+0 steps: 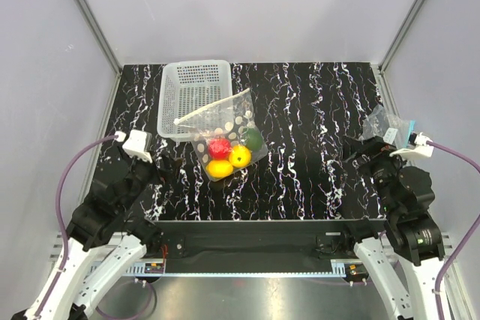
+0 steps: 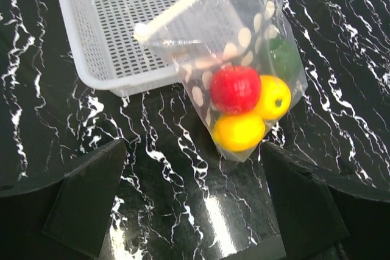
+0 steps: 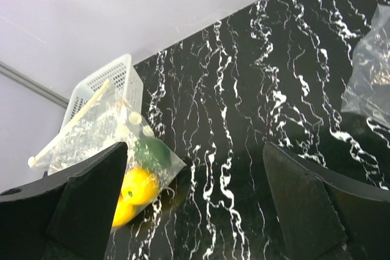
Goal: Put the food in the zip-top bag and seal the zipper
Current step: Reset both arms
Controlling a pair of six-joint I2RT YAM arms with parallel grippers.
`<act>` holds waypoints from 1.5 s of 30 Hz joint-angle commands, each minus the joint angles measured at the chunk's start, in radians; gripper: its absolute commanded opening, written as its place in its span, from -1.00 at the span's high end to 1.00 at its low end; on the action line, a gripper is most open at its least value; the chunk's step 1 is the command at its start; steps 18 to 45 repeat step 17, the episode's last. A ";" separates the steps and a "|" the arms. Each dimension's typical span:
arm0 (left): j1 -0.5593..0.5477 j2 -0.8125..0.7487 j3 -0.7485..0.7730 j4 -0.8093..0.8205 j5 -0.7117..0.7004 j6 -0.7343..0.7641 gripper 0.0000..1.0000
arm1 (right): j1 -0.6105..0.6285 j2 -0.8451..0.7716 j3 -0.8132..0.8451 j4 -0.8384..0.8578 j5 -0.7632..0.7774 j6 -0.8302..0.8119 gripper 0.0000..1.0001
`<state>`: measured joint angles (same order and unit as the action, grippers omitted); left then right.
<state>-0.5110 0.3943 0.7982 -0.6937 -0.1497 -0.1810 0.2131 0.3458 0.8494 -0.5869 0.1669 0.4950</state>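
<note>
The zip-top bag point(image 1: 227, 131) sits left of centre in the top view, all four fruits inside: red point(image 1: 219, 148), two yellow point(image 1: 240, 157) point(image 1: 220, 168), dark green point(image 1: 253, 139), bunched at its lower end on the black marbled table point(image 1: 315, 155). Its zipper point(image 1: 214, 108) slants across the near right corner of the white mesh basket point(image 1: 180, 84), propped on the rim. Left gripper point(image 2: 192, 172) hangs just short of the bag, jaws wide apart, gripping nothing. Right gripper point(image 3: 194, 168) is well off at the right edge, jaws spread too, empty, beside a crumpled clear bag point(image 1: 381, 124).
</note>
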 commanded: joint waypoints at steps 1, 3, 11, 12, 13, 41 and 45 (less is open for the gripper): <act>0.002 -0.093 -0.068 0.060 0.053 0.021 -0.98 | -0.004 -0.042 0.030 -0.122 0.009 0.024 -0.99; 0.002 -0.176 -0.117 0.095 0.064 0.023 -0.98 | -0.004 -0.060 0.022 -0.131 0.031 0.042 -1.00; 0.002 -0.267 -0.125 0.066 -0.005 0.003 -0.98 | -0.004 -0.038 0.002 -0.126 -0.004 0.054 -0.99; 0.002 -0.267 -0.125 0.066 -0.004 0.003 -0.98 | -0.003 -0.037 0.000 -0.123 -0.006 0.054 -1.00; 0.000 -0.265 -0.125 0.066 -0.004 0.003 -0.98 | -0.004 -0.037 0.000 -0.122 -0.007 0.056 -1.00; 0.002 -0.268 -0.125 0.066 -0.005 0.003 -0.98 | -0.004 -0.041 -0.001 -0.114 -0.023 0.045 -0.99; 0.002 -0.268 -0.125 0.066 -0.005 0.003 -0.98 | -0.004 -0.041 -0.001 -0.114 -0.023 0.045 -0.99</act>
